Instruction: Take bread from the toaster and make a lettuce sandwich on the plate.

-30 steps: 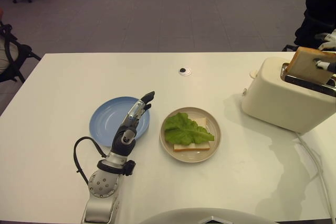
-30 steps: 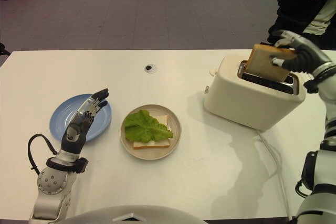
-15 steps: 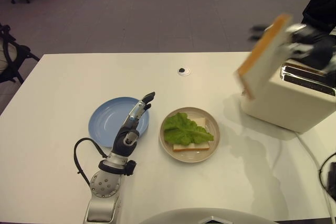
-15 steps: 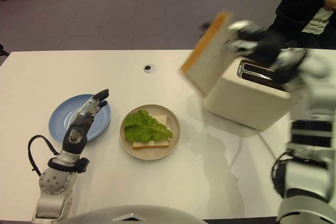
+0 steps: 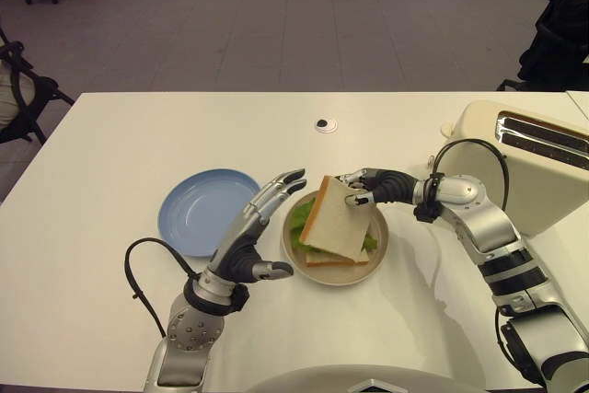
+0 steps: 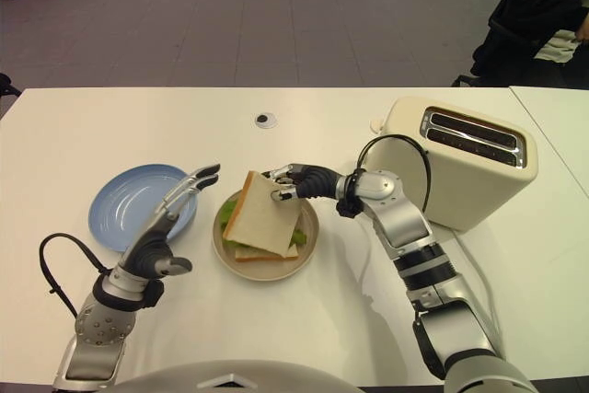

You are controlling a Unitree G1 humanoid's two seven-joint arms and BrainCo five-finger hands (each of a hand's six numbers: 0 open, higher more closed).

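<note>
My right hand [image 5: 368, 185] is pinching a slice of bread [image 5: 337, 221], holding it tilted over the beige plate [image 5: 379, 239], its lower edge down on the sandwich. Under it lie lettuce [image 5: 296, 225] and a bottom slice of bread [image 5: 337, 260]. My left hand [image 5: 255, 241] is open just left of the plate, fingers stretched toward the bread. The cream toaster [image 5: 529, 164] stands at the right with both slots empty.
A blue plate [image 5: 196, 213] lies left of the beige one, behind my left hand. A small round black-and-white fitting [image 5: 321, 123] sits in the table further back. The toaster's cable [image 6: 485, 299] runs along the table's right side.
My right hand has carried the bread from above the toaster down and left onto the plate. My left hand has moved right, toward the plate.
</note>
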